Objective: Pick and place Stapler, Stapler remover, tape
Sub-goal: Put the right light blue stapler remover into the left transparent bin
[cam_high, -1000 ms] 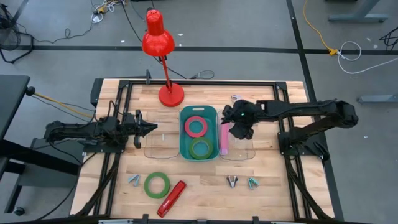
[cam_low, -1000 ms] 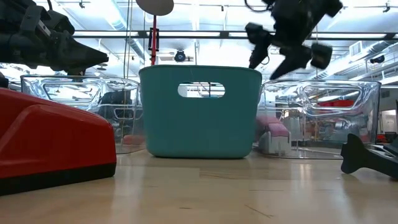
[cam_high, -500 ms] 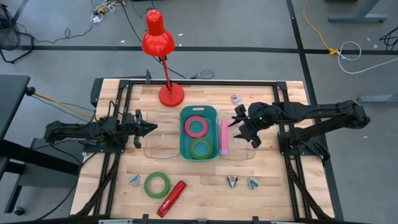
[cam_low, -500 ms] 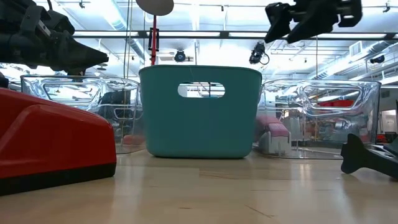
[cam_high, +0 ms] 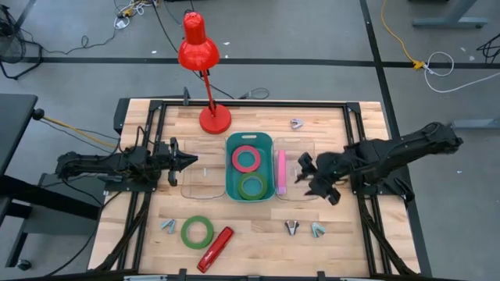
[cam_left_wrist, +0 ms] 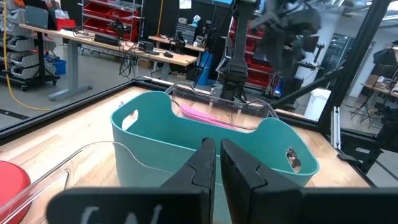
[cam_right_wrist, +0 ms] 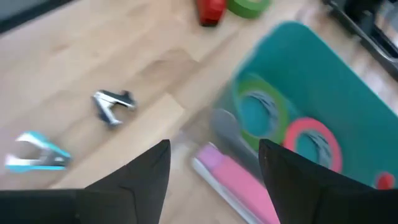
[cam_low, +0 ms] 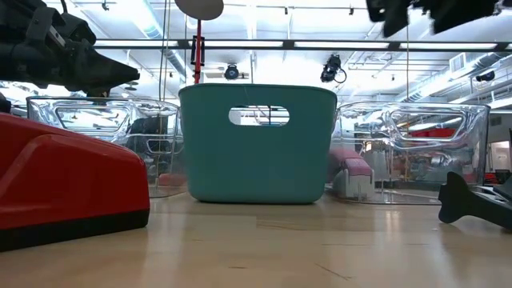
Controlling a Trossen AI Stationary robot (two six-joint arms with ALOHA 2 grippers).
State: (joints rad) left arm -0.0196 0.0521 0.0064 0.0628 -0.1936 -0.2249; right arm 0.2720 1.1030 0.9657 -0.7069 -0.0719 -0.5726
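A pink stapler point(cam_high: 281, 172) lies in the clear bin point(cam_high: 306, 193) to the right of the teal bin point(cam_high: 231, 181). The teal bin holds a red tape roll point(cam_high: 246, 158) and a green one point(cam_high: 251, 187). A green tape roll point(cam_high: 197, 232) and a red stapler point(cam_high: 216, 248) lie near the table's front edge. Staple removers lie at the front left point(cam_high: 168, 226), the front right point(cam_high: 291, 227) point(cam_high: 317, 229) and the far side point(cam_high: 296, 123). My right gripper point(cam_high: 312, 178) is open and empty above the right clear bin. My left gripper point(cam_high: 187, 161) is shut and empty over the left clear bin point(cam_high: 205, 190).
A red desk lamp point(cam_high: 214, 119) stands on the table's far side behind the teal bin. A black frame point(cam_high: 353, 148) runs round the table top. Bare wood lies between the front objects. The right wrist view shows the pink stapler point(cam_right_wrist: 236, 180) and two removers point(cam_right_wrist: 112, 102) point(cam_right_wrist: 37, 155).
My right gripper has gone up and toward the table's near right, from over the far part of the right clear bin to over its near part. It has stayed open and empty. The pink stapler has stayed in the bin.
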